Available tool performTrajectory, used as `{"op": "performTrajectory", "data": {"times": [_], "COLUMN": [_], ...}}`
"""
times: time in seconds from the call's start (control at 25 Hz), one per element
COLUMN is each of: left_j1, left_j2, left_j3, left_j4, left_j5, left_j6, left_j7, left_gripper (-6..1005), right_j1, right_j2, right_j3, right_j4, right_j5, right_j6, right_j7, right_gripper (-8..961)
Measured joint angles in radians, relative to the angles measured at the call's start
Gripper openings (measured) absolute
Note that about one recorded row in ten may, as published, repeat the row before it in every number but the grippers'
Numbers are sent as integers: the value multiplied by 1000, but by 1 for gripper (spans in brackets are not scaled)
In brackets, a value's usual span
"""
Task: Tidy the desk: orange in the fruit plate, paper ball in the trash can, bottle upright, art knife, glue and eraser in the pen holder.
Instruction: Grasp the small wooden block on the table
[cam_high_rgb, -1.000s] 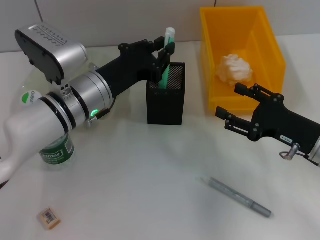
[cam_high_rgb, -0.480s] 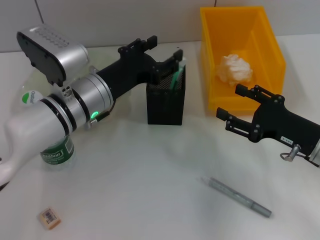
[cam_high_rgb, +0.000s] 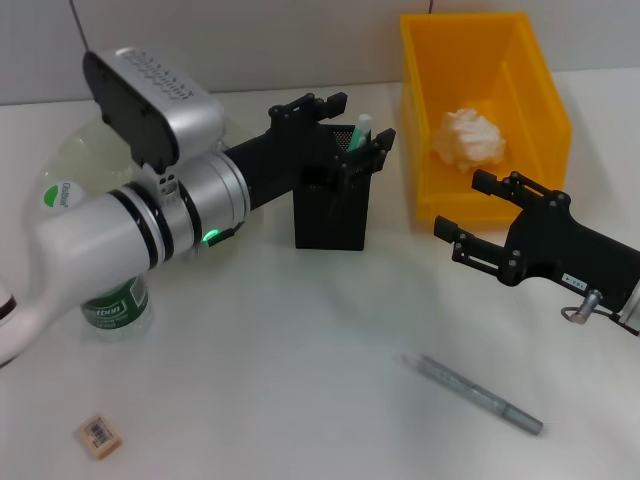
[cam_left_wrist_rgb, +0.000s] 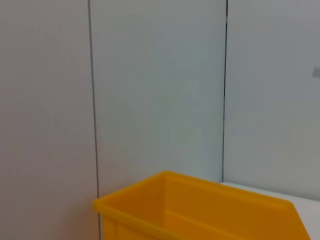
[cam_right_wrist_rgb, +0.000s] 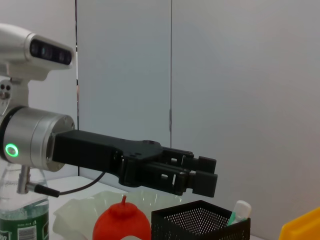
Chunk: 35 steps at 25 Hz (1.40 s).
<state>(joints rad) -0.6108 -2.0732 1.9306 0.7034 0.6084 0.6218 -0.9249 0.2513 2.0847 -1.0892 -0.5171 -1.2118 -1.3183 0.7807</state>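
- Since a moment ago my left claw (cam_high_rgb: 352, 128) has let go of the green-and-white glue stick (cam_high_rgb: 359, 130), and that stick now stands inside the pen holder (cam_high_rgb: 331, 205) with its white top and a bit of its green body poking out.
- My left claw is open now, and it hangs just above the pen holder's rim.
- My right claw (cam_high_rgb: 462, 214) has stayed where it was, open and holding nothing, just in front of the trash can (cam_high_rgb: 483, 110).
- The paper ball (cam_high_rgb: 469, 137) lies inside the trash can.
- The orange (cam_right_wrist_rgb: 121, 222) sits in the fruit plate (cam_right_wrist_rgb: 75, 216), behind my left arm; I see it from my right wrist.
- The bottle (cam_high_rgb: 114, 306) stands upright under my left arm, near the left side of the surface (cam_high_rgb: 300, 360).
- The eraser (cam_high_rgb: 99, 436) lies flat on the surface, near the front left corner, well apart from the pen holder.
- A grey art knife (cam_high_rgb: 473, 394) lies flat on the surface in front of my right claw.
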Motion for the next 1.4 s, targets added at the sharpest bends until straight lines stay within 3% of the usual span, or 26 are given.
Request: {"op": "performTrajectory", "data": {"times": [0.12,0.16,0.24,0.28,0.36,0.4,0.44,0.56,0.68,0.88,0.96,1.12,1.16,1.28,1.4], "left_j1": [3,22,26,36,36,60,73,83,117,140,171,190,232,240,246], "left_j2": [2,8,8,9,9,10,10,10,10,9,10,9,7,6,4], "left_j3": [-11,-54,-59,-78,-78,-123,-130,-131,-173,-226,-251,-253,-253,-252,-229], "left_j4": [20,107,120,166,166,294,358,392,490,559,640,684,810,841,910], "left_j5": [39,195,215,297,297,569,691,740,864,961,1094,1170,1398,1463,1624], "left_j6": [-8,-14,-14,-14,-14,-5,2,11,95,183,256,278,355,389,512], "left_j7": [-31,-145,-161,-221,-221,-446,-546,-590,-703,-798,-883,-927,-1096,-1148,-1275], "left_gripper": [725,725,724,724,724,724,724,723,723,722,722,722,722,721,721], "right_j1": [0,0,0,0,1,3,6,9,11,12,12,11,11,11,11], "right_j2": [-1,-1,-1,-1,-1,-1,-2,-2,-2,-3,-3,-3,-3,-3,-3], "right_j3": [1,5,8,10,16,20,28,32,35,36,36,37,38,39,35], "right_j4": [1,2,2,2,7,10,15,17,17,17,17,17,17,17,16], "right_j5": [0,0,0,0,0,0,0,0,0,0,0,0,0,0,-4], "right_j6": [1,2,2,2,3,3,4,4,4,4,4,4,4,3,-3], "right_j7": [0,0,0,0,-2,-3,-5,-6,-6,-7,-7,-7,-7,-7,-7], "right_gripper": [767,767,767,767,767,767,767,767,767,766,766,766,766,766,766]}}
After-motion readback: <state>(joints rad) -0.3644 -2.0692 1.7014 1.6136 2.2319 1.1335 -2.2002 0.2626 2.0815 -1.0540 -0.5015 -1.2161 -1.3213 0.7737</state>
